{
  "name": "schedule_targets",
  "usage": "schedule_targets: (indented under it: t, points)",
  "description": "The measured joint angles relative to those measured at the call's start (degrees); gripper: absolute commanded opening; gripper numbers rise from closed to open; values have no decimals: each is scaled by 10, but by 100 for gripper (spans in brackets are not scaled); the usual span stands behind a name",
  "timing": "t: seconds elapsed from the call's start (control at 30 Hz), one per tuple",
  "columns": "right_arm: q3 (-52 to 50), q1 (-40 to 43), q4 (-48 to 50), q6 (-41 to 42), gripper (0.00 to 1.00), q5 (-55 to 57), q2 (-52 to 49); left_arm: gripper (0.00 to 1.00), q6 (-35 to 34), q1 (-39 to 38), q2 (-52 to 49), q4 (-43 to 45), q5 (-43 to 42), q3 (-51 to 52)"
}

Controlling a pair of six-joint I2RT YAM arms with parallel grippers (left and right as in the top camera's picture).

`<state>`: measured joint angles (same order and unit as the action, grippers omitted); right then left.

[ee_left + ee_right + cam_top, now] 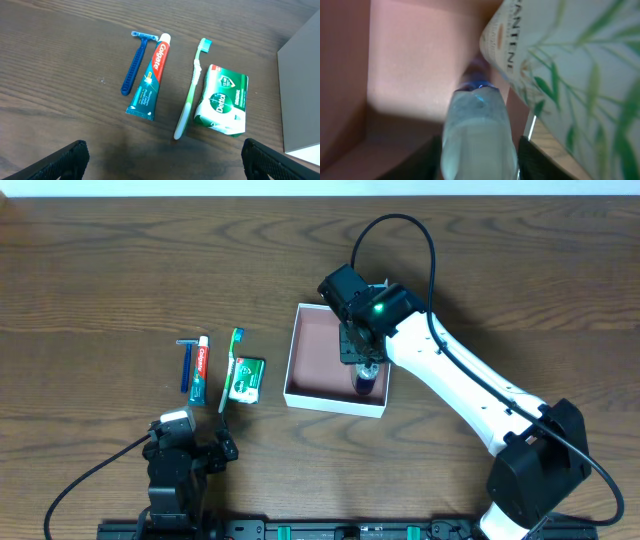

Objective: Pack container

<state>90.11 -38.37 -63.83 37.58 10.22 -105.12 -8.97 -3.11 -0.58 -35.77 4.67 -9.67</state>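
While your right gripper (362,362) releases a bottle (477,132) inside the container (312,350), your left gripper (162,150) idles, jaws apart. Razor (134,65), toothpaste (150,80), toothbrush (192,85) and soap (225,100) lie unpacked on the bench (60,75).

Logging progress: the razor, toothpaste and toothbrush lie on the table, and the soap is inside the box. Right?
No: the soap lies on the table too, beside the toothbrush, outside the container, as the left wrist view shows. The razor and toothpaste are as said.
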Motion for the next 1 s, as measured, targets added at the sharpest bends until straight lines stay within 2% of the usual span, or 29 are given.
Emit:
schedule_targets:
  t: [0.27,0.47,0.53,0.7,0.9,1.0]
  points:
    - [-1,0,-1,-3,71,10,21,98,0,0,0,0,0,0]
    - [-1,23,-25,-16,85,50,164,98,0,0,0,0,0,0]
    - [0,56,-38,-20,91,75,225,98,0,0,0,0,0,0]
    - [3,201,-46,-36,96,114,335,98,0,0,0,-1,0,0]
    - [3,359,-45,-72,99,90,359,98,0,0,0,-2,0,0]
    - [3,395,-47,-81,99,81,353,98,0,0,0,4,0,0]
